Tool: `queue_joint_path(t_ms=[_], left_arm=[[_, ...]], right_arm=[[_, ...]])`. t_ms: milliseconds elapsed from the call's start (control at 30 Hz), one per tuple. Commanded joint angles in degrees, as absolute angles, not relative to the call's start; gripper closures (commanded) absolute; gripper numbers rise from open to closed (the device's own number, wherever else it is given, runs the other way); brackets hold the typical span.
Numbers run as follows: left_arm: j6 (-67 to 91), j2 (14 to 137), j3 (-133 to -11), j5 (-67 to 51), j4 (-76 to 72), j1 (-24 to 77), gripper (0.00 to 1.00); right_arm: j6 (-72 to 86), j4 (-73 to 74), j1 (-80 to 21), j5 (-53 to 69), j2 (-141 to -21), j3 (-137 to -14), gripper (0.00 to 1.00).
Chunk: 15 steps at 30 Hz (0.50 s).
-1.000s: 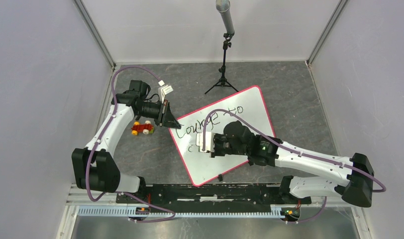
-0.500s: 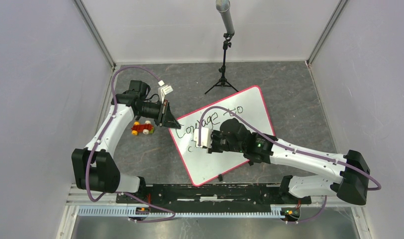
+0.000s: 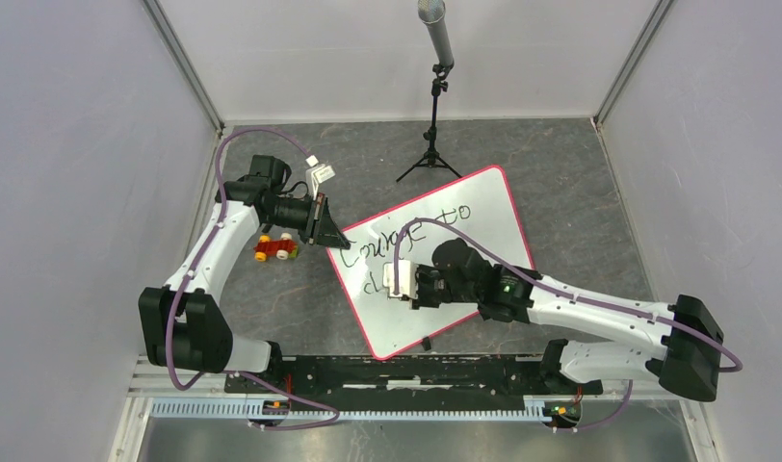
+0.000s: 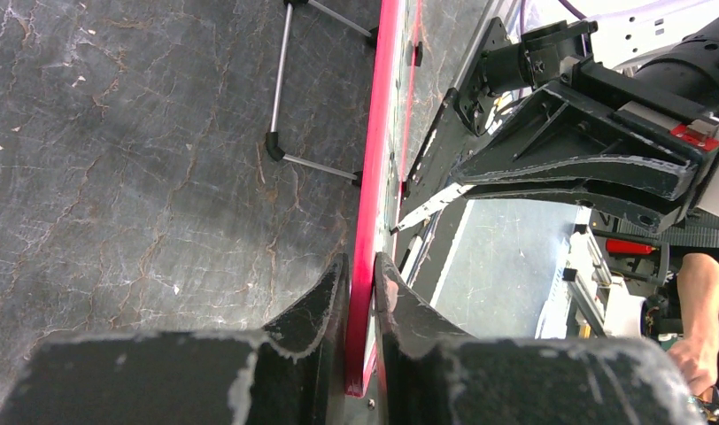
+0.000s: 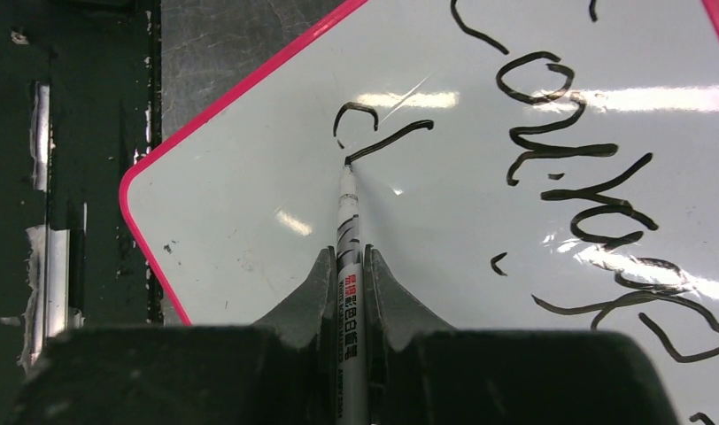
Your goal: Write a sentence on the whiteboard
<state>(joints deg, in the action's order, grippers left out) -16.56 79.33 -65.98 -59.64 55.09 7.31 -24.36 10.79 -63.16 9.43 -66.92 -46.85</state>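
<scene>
Grey mottled surface (image 3: 560, 183), pale walls round it. 1 whiteboard (image 3: 493, 207) lies skewed mid-surface. The sentence (image 3: 406, 236) reads "courage to", plus 1st strokes of a 2nd line. L pincer (image 4: 360, 261) is nipped nearly shut on the board's rim at its 9 o'clock corner. R pincer (image 5: 345, 252), over the board's 7 o'clock part, squeezes 1 marker (image 5: 347, 221), tip on the board. 1 toy car (image 3: 275, 249) at 9 o'clock, 1 mic tripod (image 3: 431, 159) at 12.
</scene>
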Motion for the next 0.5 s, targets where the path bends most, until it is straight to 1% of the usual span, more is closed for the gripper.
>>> queue_joint_path(t_ms=[0,200,467], left_arm=[[-16.22,78.87,-65.65,-57.48,53.24,7.56,0.98],[-16.12,79.07,-65.74,-57.47,53.26,7.56,0.98],[-16.21,78.97,-65.74,-57.41,53.19,7.58,0.98]], right_arm=[[-23.9,11.25,-62.93,11.08,-65.59,-44.98,1.0],[-24.01,10.31,-62.93,9.93,-65.97,-46.52,1.0],[-23.92,9.06,-62.38,5.43,-67.38,-49.43,1.0]])
